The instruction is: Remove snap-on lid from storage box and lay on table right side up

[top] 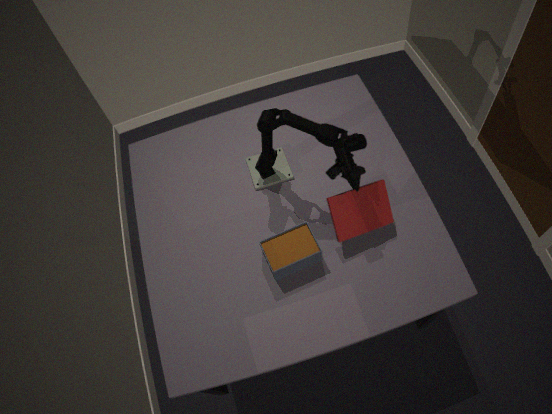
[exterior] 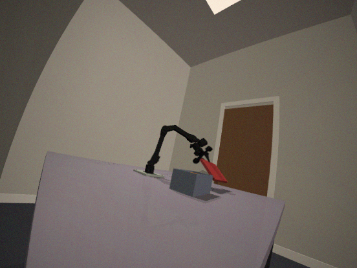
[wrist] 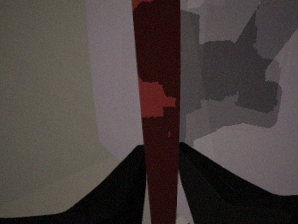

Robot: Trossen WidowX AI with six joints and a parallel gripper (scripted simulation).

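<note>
The red lid [top: 361, 215] [exterior: 214, 171] [wrist: 159, 65] hangs tilted above the table, its upper edge at the fingers and its far edge lower. My gripper [top: 356, 187] [exterior: 205, 159] [wrist: 160, 150] is shut on that upper edge; the wrist view shows the lid edge-on between the two black fingertips. The storage box [top: 298, 267] [exterior: 184, 182] stands upright on the table, open at the top, blue-grey outside with an orange inside. The lid is beside the box, apart from it in the top view. The lid's underside is hidden in that view.
The pale table [top: 200, 300] [exterior: 129, 226] carries the arm's light base plate [top: 251, 172] [exterior: 139, 171] behind the box. The lid's shadow falls on the table under it. The table's right edge lies beyond the lid, and its front edge lies beyond the box.
</note>
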